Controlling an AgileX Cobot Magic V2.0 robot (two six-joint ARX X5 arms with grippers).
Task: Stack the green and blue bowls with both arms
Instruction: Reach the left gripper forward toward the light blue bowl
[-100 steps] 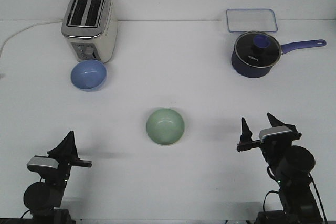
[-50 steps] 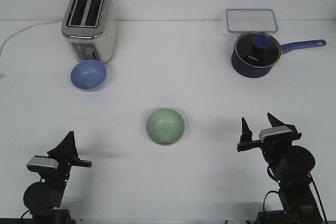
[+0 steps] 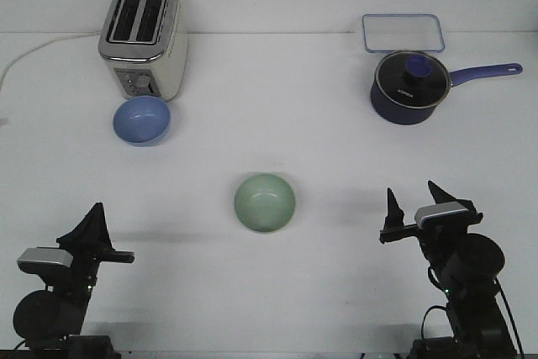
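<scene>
Two smooth round bowls face you: green bowl (image 3: 265,202) near-centre, blue bowl (image 3: 142,119) far left; right gripper (image 3: 415,205) gapes, left gripper (image 3: 94,229) unclear.

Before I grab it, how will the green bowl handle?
The green bowl looks rigid and smooth, so a hand's fingers may slip on the rim. Small and empty, probably light. Its rounded base suggests it could slide or rock if pushed.

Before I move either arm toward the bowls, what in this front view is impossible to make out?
- Left gripper: seen side-on, the fingers overlap, so open or shut is unclear.
- Both arm bases: cut off by the bottom edge.
- Saucepan contents: glare on the glass lid hides them.
- Toaster cord: runs off the left edge.
- Blue bowl: touching the toaster or not, unclear.
</scene>
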